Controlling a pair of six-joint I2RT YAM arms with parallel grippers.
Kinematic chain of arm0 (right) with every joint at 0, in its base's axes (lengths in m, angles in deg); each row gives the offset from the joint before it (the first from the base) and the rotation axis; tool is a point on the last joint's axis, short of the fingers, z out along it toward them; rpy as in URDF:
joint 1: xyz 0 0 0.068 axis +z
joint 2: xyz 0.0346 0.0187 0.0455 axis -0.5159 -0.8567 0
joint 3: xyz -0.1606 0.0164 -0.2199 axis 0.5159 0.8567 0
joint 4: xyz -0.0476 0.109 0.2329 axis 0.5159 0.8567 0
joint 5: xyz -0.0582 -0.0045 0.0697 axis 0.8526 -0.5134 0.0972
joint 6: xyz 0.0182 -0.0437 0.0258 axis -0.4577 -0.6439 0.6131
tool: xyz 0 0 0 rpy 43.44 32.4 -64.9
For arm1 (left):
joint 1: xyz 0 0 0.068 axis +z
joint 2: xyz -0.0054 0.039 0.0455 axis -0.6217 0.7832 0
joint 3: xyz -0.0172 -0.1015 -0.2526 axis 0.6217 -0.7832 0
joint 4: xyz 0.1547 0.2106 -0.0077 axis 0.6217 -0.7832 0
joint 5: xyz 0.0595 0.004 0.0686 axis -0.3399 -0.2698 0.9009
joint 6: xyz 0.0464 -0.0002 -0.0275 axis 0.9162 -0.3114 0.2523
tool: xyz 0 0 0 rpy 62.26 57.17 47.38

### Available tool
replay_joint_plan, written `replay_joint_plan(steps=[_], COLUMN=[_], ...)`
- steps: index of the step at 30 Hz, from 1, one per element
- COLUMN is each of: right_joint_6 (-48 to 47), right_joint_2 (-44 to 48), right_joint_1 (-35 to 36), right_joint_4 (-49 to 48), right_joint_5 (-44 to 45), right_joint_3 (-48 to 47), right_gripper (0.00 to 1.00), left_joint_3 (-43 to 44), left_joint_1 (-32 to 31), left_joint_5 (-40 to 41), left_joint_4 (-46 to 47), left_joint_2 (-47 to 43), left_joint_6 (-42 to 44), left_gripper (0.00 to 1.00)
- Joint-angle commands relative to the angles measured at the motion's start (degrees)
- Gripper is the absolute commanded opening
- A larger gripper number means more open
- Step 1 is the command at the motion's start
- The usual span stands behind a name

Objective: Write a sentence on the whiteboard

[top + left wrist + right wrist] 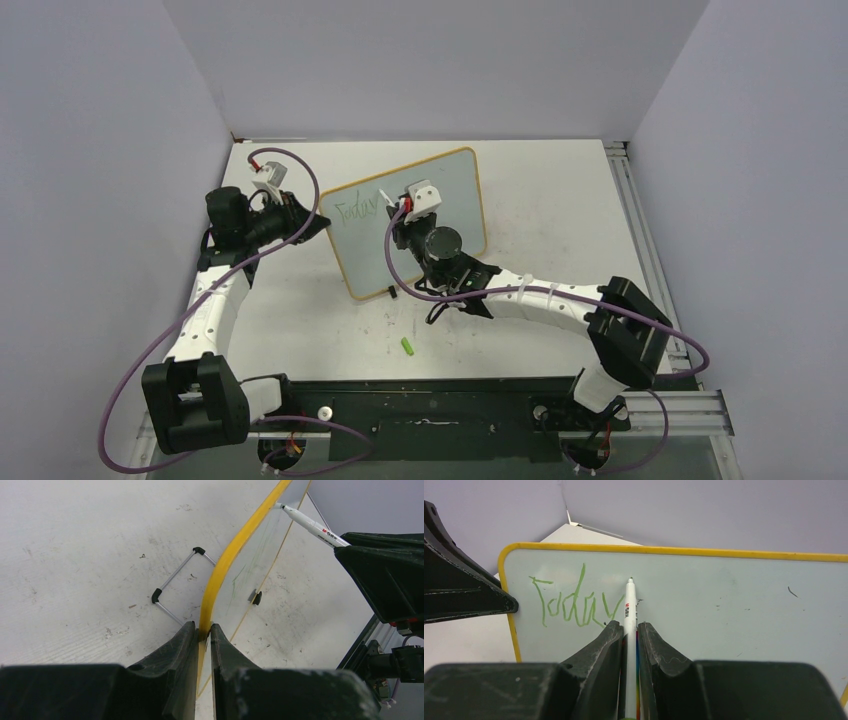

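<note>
Whiteboard [365, 255]: one, propped up on the table [560, 200]. One green word, "Today", the sentence [574, 605] as it stands, sits in the board's upper left corner. One marker [629, 610] is clamped in the right gripper [629, 627], with its tip at the board's face just right of that word. The left gripper [204, 630] is nearly closed, pinching the board's yellow left edge. One green cap [409, 347] lies on the table below the board's lower edge. Only the top view shows the cap. Only the left wrist view shows the wire prop [175, 577] behind the board. The letters are clearest in the right wrist view.
</note>
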Motion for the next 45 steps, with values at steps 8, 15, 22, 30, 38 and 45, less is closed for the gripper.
replay_joint_plan(steps=[8,15,22,30,38,45], right_joint_6=[0.2,0.5,0.8,1.3,0.0,-0.7], right_joint_2=[0.8,1.3,1.4,1.7,1.6,4.4], right_joint_1=[-0.6,-0.6,-0.6,-0.5,0.9,2.1], right_joint_4=[-2.0,-2.0,-2.0,-1.6,-1.8,-3.1], right_joint_5=[1.8,2.5,2.9,2.6,2.4,3.2], right_joint_3=[-0.4,0.9,1.4,2.0,1.8,3.9], right_gripper=[0.05,0.05,0.05,0.05,0.05,0.05], left_joint_3=[1.6,1.6,1.6,1.6,1.6,1.6], left_joint_1=[-0.3,-0.3,-0.3,-0.3,-0.3,-0.3], left_joint_5=[0.1,-0.1,-0.1,-0.2,-0.2,-0.1], left_joint_4=[-0.9,-0.8,-0.8,-0.8,-0.7,-0.8], left_joint_2=[-1.0,-0.9,-0.8,-0.8,-0.7,-0.8], left_joint_6=[0.6,0.6,0.6,0.4,0.5,0.4], left_gripper=[0.00,0.00,0.00,0.00,0.00,0.00])
